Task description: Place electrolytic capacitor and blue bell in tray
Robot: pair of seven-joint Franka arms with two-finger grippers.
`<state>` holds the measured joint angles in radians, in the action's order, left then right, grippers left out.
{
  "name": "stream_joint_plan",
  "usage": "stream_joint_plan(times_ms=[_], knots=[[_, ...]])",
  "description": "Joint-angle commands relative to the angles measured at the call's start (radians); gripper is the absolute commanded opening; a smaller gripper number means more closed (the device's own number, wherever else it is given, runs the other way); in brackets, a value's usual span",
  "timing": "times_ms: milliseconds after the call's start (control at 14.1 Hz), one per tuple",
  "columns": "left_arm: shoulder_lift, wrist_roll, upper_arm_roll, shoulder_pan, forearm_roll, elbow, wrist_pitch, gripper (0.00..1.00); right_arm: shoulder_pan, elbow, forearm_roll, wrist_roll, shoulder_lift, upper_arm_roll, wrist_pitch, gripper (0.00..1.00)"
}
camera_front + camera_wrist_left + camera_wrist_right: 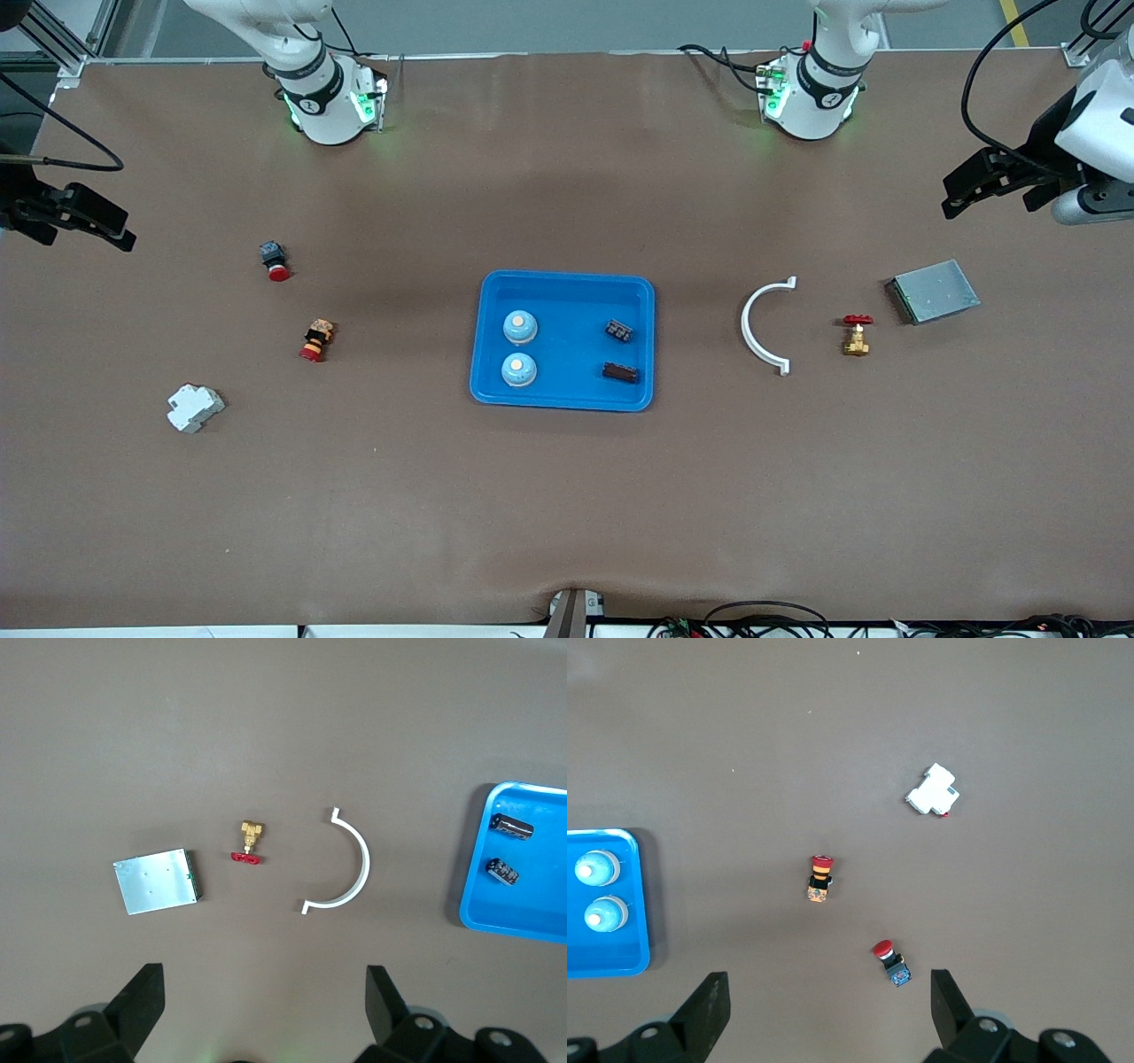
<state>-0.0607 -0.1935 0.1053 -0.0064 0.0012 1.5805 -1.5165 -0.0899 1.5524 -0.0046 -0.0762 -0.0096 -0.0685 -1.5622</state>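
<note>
Brown table. I see tray [563, 283] at centre, holding two blue bells [520, 326], two electrolytic capacitors [619, 372]. Task looks done. Left gripper [983, 182], right gripper [75, 217] wide, empty, parked over table ends.

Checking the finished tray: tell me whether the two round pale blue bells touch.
Apart. The front view shows blue tray floor between one bell and the other bell.
</note>
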Motion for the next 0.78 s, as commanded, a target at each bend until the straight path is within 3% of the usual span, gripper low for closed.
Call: stream_joint_plan(times_ms=[0,212,425,708], knots=[[0.01,0.013,0.002,-0.003,0.003,-0.025,0.021,1.0,0.027,-0.029,0.0,-0.011,0.019,0.024,0.007,1.0],[0.01,0.013,0.002,-0.001,0.003,-0.024,0.021,1.0,0.033,-0.029,0.003,-0.011,0.019,0.026,0.007,1.0],[0.01,0.013,0.002,-0.003,0.003,-0.025,0.021,1.0,0.091,-0.029,0.005,-0.011,0.019,0.084,0.007,1.0],[0.01,0.009,0.002,-0.003,0.005,-0.024,0.021,1.0,0.098,-0.029,0.005,-0.011,0.019,0.087,0.007,1.0]])
